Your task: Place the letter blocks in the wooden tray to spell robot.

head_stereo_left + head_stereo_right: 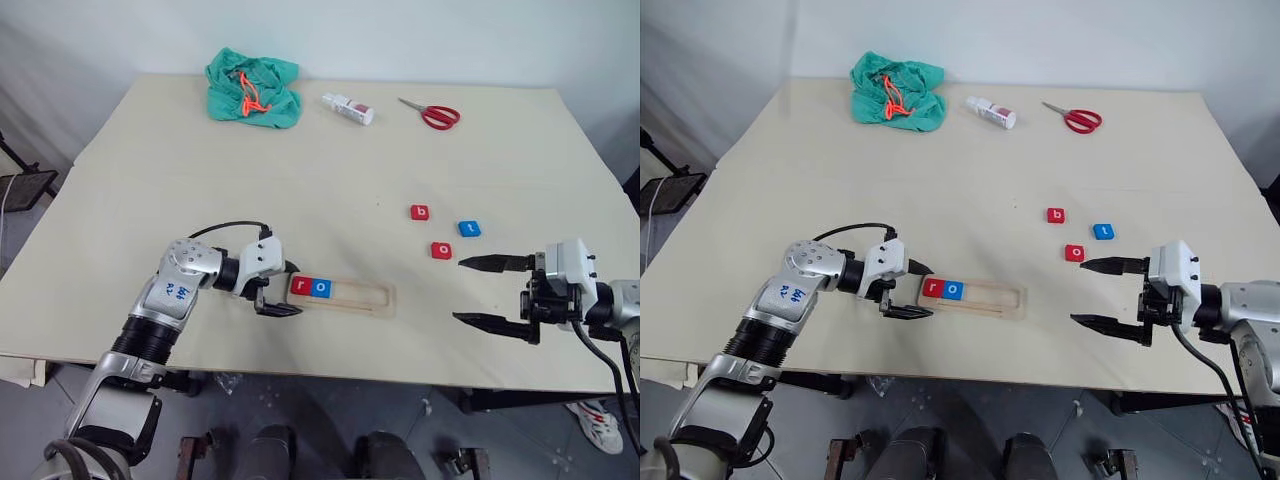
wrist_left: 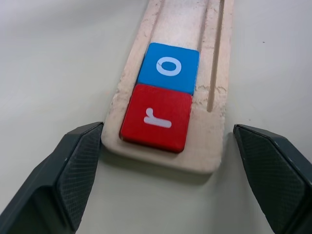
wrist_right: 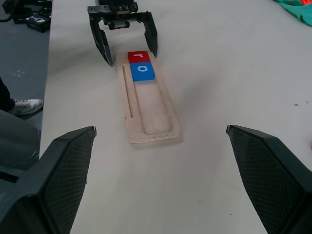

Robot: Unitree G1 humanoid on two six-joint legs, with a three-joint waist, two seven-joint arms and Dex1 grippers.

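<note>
Our left gripper [image 1: 279,290] stands open, its fingers straddling the left end of the tray [image 1: 350,297], holding nothing. In the tray lie the red r [image 1: 302,286] and blue o [image 1: 321,288], touching. Our right gripper [image 1: 480,292] gapes wide and empty near the loose red o [image 1: 441,250], blue t [image 1: 469,228] and red b [image 1: 419,212].

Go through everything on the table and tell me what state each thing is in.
wooden tray: holds r and o at its left end, rest unfilled
red r block: in tray
blue o block: in tray beside r
red b block: loose on table
blue t block: loose
red o block: loose
scissors: closed
left gripper: open, straddling tray end
right gripper: open, holding nothing
</note>
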